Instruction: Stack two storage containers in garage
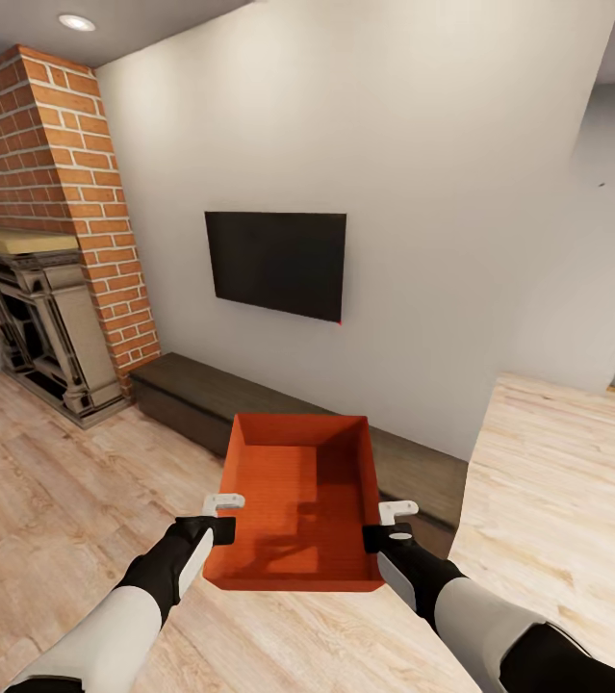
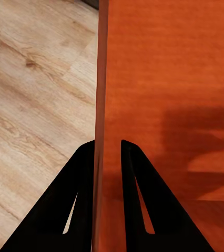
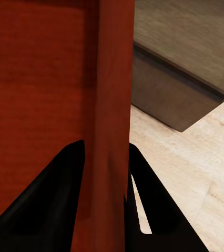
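Left hand (image 1: 222, 515) and right hand (image 1: 391, 521) each clamp a side wall of the storage container (image 1: 299, 500), apparently level, long axis toward the TV (image 1: 276, 262).

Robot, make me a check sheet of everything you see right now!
Surface: light wood plank floor.
Job's things: one orange-red storage container, topless and empty, held up between both hands.
Clutter: nothing seen.
Hands: left hand shut on the container's left wall; right hand shut on its right wall.
Cables: nothing seen.
Surroundings: brick fireplace, black wall TV, long low dark cabinet, white wall.
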